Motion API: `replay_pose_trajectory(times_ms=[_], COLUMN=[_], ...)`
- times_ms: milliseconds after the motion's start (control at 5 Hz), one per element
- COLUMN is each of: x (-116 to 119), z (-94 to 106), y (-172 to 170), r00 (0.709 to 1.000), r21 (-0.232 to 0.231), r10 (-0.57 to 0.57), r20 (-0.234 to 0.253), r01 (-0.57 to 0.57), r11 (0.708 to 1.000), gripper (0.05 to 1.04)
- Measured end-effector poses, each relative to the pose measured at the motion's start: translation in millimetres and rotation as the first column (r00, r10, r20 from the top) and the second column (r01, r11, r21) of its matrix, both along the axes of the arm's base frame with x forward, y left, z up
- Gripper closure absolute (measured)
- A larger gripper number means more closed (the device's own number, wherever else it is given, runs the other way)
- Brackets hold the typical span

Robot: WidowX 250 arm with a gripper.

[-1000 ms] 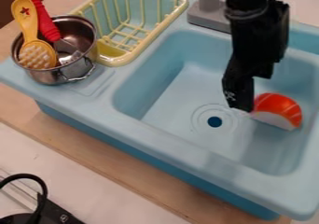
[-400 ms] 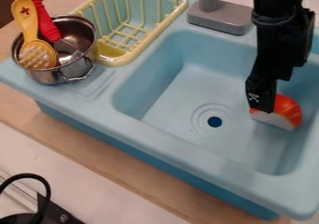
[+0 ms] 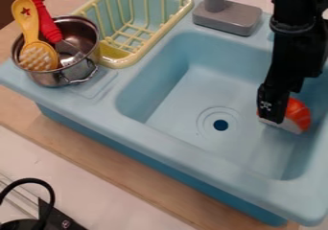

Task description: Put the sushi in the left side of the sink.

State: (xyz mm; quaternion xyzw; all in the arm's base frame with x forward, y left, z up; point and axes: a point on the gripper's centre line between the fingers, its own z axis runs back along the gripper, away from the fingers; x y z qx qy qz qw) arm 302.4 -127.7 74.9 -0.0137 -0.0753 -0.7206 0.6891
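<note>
One small update: edging lower with the jaws (image 3: 274,116), not being able to tell whether spread or pinching. Crowding the sushi (image 3: 299,113) just behind, still lying at the right side of the sink (image 3: 186,150). Probably lining up a grab, so still waiting on the leftward carry.

On my camera feed, a pale wooden counter (image 3: 102,159) carries the light-blue toy sink (image 3: 192,150). At my lower left, a white surface (image 3: 115,206) has a black object (image 3: 59,219) on it, beside a curved black cable (image 3: 29,180).
</note>
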Motion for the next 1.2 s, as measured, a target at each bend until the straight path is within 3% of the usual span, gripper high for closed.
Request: replay_pose_trajectory(times_ms=[200, 400, 600, 800, 1200], x=[-0.8, 0.2, 1.3, -2.0, -1.4], z=[-2.0, -4.3, -9.1, -14.0, -16.4], y=[-3.2, -3.7, -4.3, -2.6, 1.3], r00=[0.999, 0.999, 0.999, 0.997, 0.993], r21=[-0.01, 0.017, 0.0, -0.021, -0.035], r10=[0.0, 0.01, 0.038, 0.066, 0.106], r20=[-0.034, -0.04, -0.008, 0.036, 0.042], r01=[0.0, -0.009, -0.038, -0.065, -0.104], r11=[1.0, 1.0, 0.999, 0.998, 0.994], gripper=[0.085, 0.136, 0.404, 0.557, 0.557])
